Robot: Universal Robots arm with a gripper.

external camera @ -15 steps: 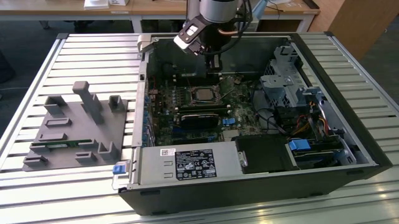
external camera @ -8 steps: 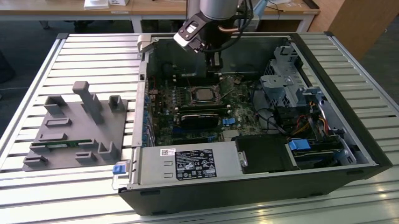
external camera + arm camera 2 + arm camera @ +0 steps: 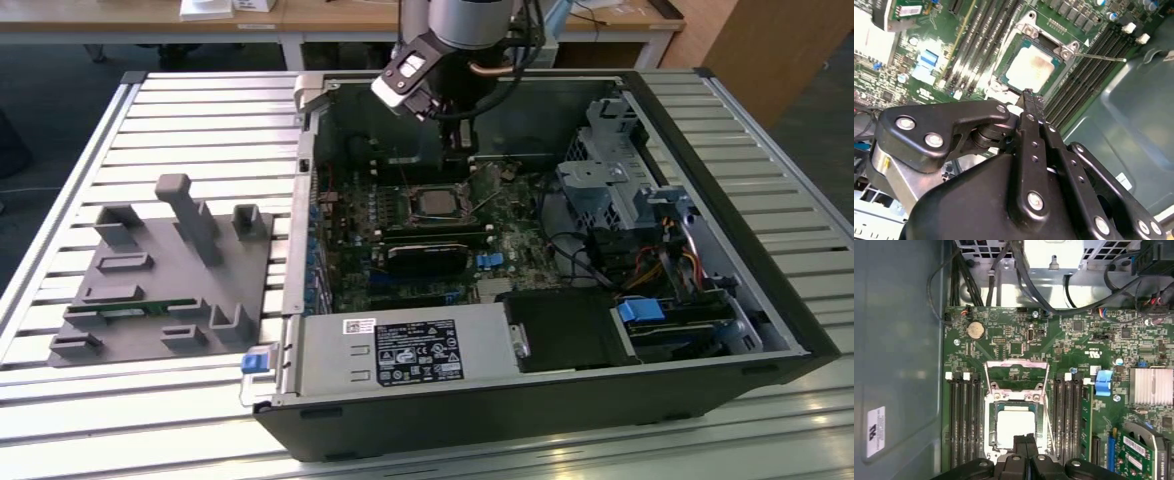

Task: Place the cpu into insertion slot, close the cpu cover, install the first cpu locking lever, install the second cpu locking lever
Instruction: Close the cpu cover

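Note:
The cpu (image 3: 1013,424) lies in its socket on the green motherboard, its dull silver top showing (image 3: 1030,66). The shiny cpu cover (image 3: 1015,399) stands open, swung up off the chip. Thin wire locking levers run off the socket (image 3: 987,376); one lever (image 3: 1104,57) sticks out across the memory slots. My gripper (image 3: 458,152) hangs inside the open case just behind the socket in the exterior view. Its black fingers are shut together, with nothing between them, a little above the socket's edge in both wrist views (image 3: 1029,96) (image 3: 1024,440).
The computer case (image 3: 747,300) lies open on a slatted table. A black card (image 3: 427,255) sits near the socket, cables and a drive cage (image 3: 621,180) at the exterior view's right, a power supply (image 3: 400,352) in front. A grey fixture (image 3: 160,270) stands at the left.

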